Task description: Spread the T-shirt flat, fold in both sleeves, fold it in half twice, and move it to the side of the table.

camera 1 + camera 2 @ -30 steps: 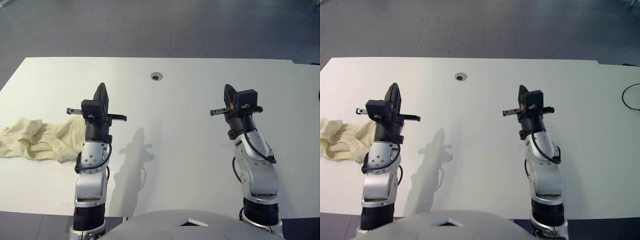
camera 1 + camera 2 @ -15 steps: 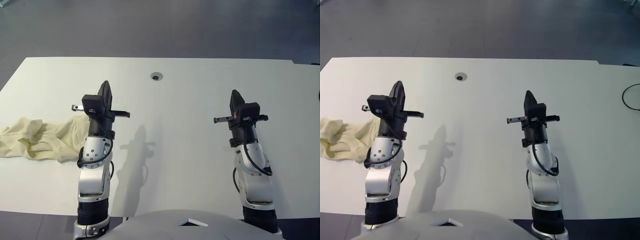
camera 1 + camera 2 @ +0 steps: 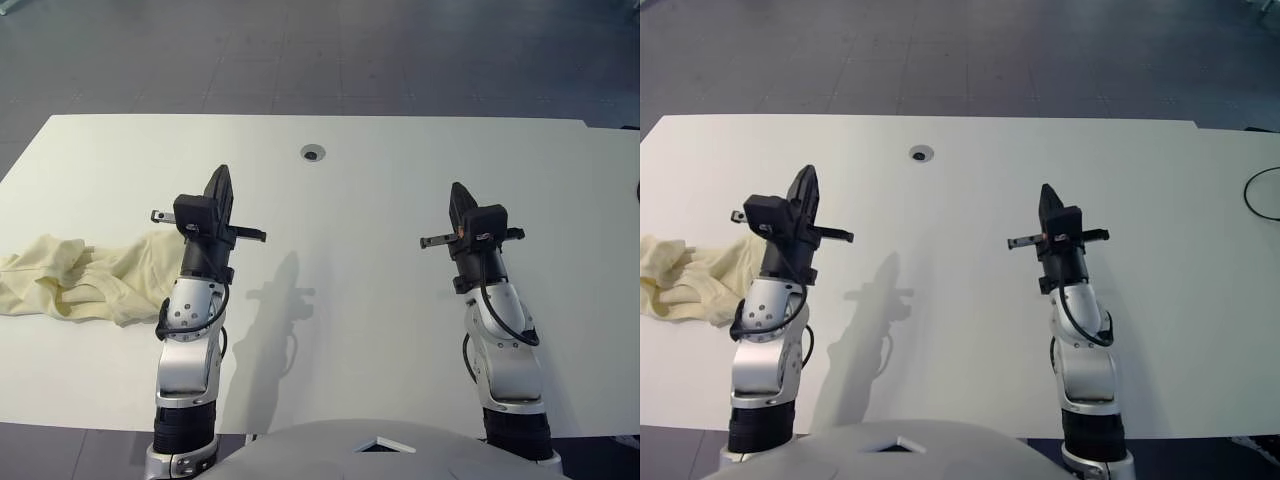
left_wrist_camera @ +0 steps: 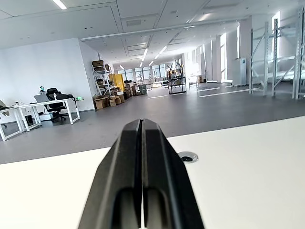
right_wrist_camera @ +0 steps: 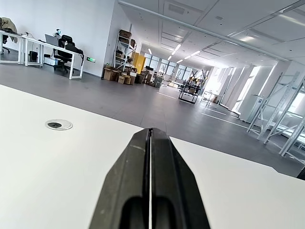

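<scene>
The pale yellow T-shirt (image 3: 85,277) lies crumpled at the left side of the white table (image 3: 350,200), partly behind my left arm. My left gripper (image 3: 219,183) is raised above the table just right of the shirt, fingers pressed together and holding nothing; the left wrist view shows its black fingers (image 4: 128,191) closed against each other. My right gripper (image 3: 456,194) is raised over the right half of the table, far from the shirt, also shut and holding nothing, as its fingers (image 5: 133,191) show in the right wrist view.
A round cable grommet (image 3: 313,153) sits in the table near its far edge. A black cable (image 3: 1262,192) loops at the table's right edge. Beyond the table is grey floor, with desks and shelving far off.
Both arms shifted slightly: the left gripper moved a little to the right and the right gripper a little left. The shirt has not moved.
</scene>
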You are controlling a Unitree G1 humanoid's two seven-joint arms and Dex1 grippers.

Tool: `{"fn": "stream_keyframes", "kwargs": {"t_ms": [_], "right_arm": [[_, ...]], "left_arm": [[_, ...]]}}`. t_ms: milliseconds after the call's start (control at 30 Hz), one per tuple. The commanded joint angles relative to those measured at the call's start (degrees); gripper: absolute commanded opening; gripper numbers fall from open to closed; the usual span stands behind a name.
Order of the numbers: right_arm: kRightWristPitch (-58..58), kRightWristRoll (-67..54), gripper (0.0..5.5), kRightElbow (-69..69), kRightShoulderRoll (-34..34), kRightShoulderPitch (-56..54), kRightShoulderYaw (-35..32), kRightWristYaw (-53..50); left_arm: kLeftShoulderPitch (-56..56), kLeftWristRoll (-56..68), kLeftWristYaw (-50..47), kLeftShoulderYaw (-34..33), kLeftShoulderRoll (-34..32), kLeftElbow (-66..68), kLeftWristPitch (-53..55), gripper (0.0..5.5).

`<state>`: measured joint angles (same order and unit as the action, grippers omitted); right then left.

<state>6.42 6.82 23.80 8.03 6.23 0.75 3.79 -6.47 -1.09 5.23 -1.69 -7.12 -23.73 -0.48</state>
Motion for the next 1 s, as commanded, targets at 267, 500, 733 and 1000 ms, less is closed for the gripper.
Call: {"fn": "stream_keyframes", "kwargs": {"t_ms": [267, 500, 733, 1000], "right_arm": [[1.56, -0.05, 0.00, 0.19, -0.08, 0.62, 0.08, 0.21], [1.61, 0.45, 0.00, 0.00, -0.15, 0.83, 0.34, 0.01], [2.34, 0.19, 0.00, 0.61, 0.60, 1.64, -1.01, 0.32], [3.18, 0.39, 0.00, 1.53, 0.21, 2.30, -0.55, 0.15]], "left_arm": [[-0.14, -0.39, 0.30, -0.87, -0.95, 0.34, -0.40, 0.01], [-0.19, -1.07, 0.80, -0.97, -2.01, 0.48, -0.55, 0.01], [-9.36, -9.62, 4.12, -12.69, -15.29, -0.81, 5.07, 0.01], [-13.23, -16.44, 9.57, -12.90, -23.14, 3.92, 12.88, 0.01]]}}
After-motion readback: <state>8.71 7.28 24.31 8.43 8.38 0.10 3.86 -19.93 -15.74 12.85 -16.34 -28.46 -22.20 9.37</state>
